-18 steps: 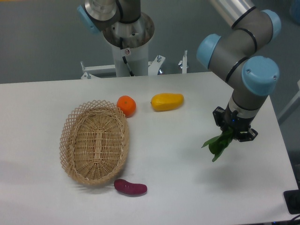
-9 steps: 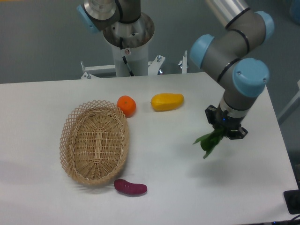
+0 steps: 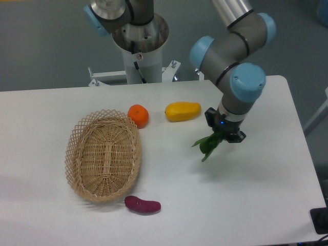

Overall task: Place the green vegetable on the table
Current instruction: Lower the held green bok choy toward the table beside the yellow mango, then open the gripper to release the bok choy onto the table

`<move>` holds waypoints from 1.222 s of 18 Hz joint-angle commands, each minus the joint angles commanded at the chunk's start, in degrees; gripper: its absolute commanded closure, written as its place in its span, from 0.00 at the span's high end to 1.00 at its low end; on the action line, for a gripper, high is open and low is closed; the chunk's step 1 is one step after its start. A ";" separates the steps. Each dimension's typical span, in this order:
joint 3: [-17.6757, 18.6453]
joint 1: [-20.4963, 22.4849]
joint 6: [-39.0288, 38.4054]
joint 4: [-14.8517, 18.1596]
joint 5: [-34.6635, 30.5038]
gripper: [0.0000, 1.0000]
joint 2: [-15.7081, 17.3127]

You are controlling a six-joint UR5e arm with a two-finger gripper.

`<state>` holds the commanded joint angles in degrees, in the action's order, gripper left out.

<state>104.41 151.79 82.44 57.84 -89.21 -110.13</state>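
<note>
While pinched in the claw (image 3: 223, 134), green vegetable (image 3: 207, 145) hangs above the desk (image 3: 256, 195), leaves pointing down-left.
Claw is clamped on its stalk end, right of centre. Yellow fruit (image 3: 182, 111) sits near, up-left; orange (image 3: 138, 115) touches the wicker basket (image 3: 104, 155) rim; purple sweet potato (image 3: 142, 205) just below basket.

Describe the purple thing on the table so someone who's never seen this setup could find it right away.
Start at the oval woven wicker basket on the left half of the white table. Just off its near rim, toward the table's front edge, lies the small purple sweet potato. It is the only purple item, elongated and lying alone.
</note>
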 joint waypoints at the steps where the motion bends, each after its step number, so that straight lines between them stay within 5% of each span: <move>1: 0.18 0.00 -0.09 -0.01 0.00 0.04 0.09; 4: 2.02 0.09 0.70 -0.18 -0.09 0.05 0.00; 9: 2.73 1.40 3.86 -0.18 -0.09 0.26 -0.09; 13: 2.64 1.58 3.86 -0.27 -0.09 0.80 -0.09; 14: 2.47 1.58 3.86 -0.27 -0.17 1.00 0.00; 22: -2.09 1.93 3.86 0.69 -0.35 1.00 0.53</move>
<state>102.32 153.72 86.31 58.53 -89.56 -109.60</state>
